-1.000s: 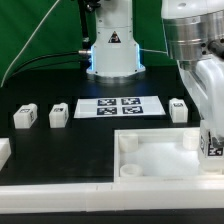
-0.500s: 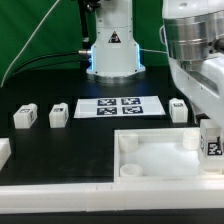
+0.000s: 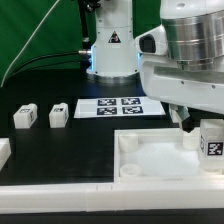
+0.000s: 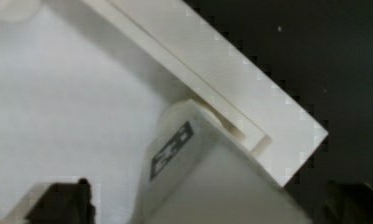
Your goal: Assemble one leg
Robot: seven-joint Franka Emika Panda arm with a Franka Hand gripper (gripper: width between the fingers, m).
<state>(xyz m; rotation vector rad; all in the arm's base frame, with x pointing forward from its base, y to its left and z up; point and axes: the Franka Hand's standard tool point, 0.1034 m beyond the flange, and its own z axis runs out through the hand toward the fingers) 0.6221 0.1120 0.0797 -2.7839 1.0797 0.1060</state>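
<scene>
Right, panel (image 3: 150, 165) sits by the near edge of the bench (image 3: 60, 155). Leg (image 3: 211, 140) stands at its near corner, toward the bench edge on the exterior view's right. My pincer (image 4: 209, 205) is over it; it's open, not clamped. I'd keep it upright, press lightly, turn slowly, watch for cross-threading.

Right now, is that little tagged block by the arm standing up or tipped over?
Looks upright: the leg stands tall at the panel's corner, tag on its side face. Whether it is seated, cannot tell.

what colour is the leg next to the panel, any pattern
The leg is white with a black-and-white square tag; the exterior view shows it best.
</scene>
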